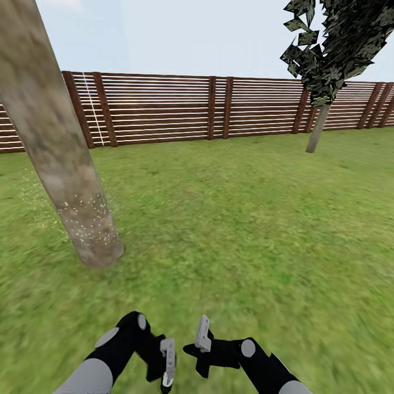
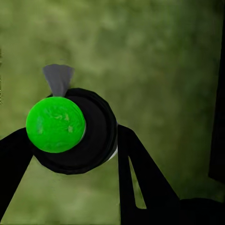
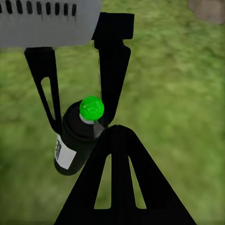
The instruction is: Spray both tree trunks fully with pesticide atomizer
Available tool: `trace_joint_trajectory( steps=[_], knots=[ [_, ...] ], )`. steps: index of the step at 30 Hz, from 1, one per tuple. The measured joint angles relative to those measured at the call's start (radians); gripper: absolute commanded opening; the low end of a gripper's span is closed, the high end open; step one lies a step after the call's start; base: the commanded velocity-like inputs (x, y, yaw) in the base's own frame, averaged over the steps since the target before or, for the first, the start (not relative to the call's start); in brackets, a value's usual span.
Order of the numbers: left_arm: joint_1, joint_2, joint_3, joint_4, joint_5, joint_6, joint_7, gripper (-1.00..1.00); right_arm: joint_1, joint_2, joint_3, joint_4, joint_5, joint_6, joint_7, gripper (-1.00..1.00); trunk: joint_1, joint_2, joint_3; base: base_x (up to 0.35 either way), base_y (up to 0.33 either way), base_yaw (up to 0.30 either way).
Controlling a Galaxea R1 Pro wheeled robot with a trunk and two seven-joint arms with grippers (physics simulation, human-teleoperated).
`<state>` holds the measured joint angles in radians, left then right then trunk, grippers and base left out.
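The pesticide atomizer point(image 2: 56, 124) is a black bottle with a bright green cap and a grey nozzle. My left gripper point(image 2: 72, 136) is shut on it, a finger on each side of its body. From the right wrist view the atomizer point(image 3: 77, 140) shows a white label and hangs in the left gripper point(image 3: 80, 123) over grass. My right gripper point(image 3: 117, 129) is shut and empty just beside it. Both grippers, left point(image 1: 167, 361) and right point(image 1: 203, 332), sit low in the head view. A thick mottled tree trunk point(image 1: 60, 158) stands ahead to the left, white specks of pesticide point(image 1: 90, 219) on its lower part.
Green lawn point(image 1: 235, 230) stretches to a brown slat fence point(image 1: 164, 109). Another tree point(image 1: 318, 128) with dark blocky leaves stands far off at the right by the fence. The near trunk's base point(image 3: 208, 9) shows in the right wrist view.
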<state>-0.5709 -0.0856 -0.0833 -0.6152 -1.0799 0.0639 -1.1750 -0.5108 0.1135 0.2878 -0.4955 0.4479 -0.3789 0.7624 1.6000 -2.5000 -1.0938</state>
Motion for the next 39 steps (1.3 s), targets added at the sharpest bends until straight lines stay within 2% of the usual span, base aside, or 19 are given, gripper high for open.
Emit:
trace_joint_trajectory(
  steps=[1,6,13,17,35,39],
  knots=[
    [-0.002,0.002,-0.001,0.000,0.022,-0.001,-0.002,-1.00,0.000,0.000,0.000,0.000,0.000,0.000,0.000,-1.00,0.000,0.000,0.000,0.000,0.000,0.000],
    [-0.007,0.004,-0.001,0.000,0.066,-0.004,-0.004,-1.00,0.000,0.000,0.000,0.001,0.000,0.000,0.000,-1.00,0.000,0.000,0.000,0.000,0.000,0.000],
    [-0.008,0.003,0.001,0.001,0.078,-0.006,-0.005,-1.00,0.000,0.000,-0.001,0.002,0.000,0.000,0.000,-1.00,0.000,0.000,0.000,0.000,0.000,0.000],
    [-0.007,0.003,-0.002,0.003,0.122,-0.009,-0.005,-1.00,0.000,0.000,-0.001,0.002,0.000,0.000,0.000,-1.00,0.000,0.000,0.000,0.000,0.000,0.000],
    [-0.009,-0.006,0.000,0.002,0.129,-0.010,-0.010,-1.00,0.000,0.000,-0.001,0.003,0.001,0.000,0.000,-1.00,0.000,0.000,0.000,0.000,0.000,0.000],
    [-0.009,-0.006,0.001,0.002,0.131,-0.049,-0.024,-1.00,0.000,0.000,-0.001,0.003,0.002,0.000,0.000,-1.00,0.000,0.000,0.000,0.000,0.000,0.000]
  ],
)
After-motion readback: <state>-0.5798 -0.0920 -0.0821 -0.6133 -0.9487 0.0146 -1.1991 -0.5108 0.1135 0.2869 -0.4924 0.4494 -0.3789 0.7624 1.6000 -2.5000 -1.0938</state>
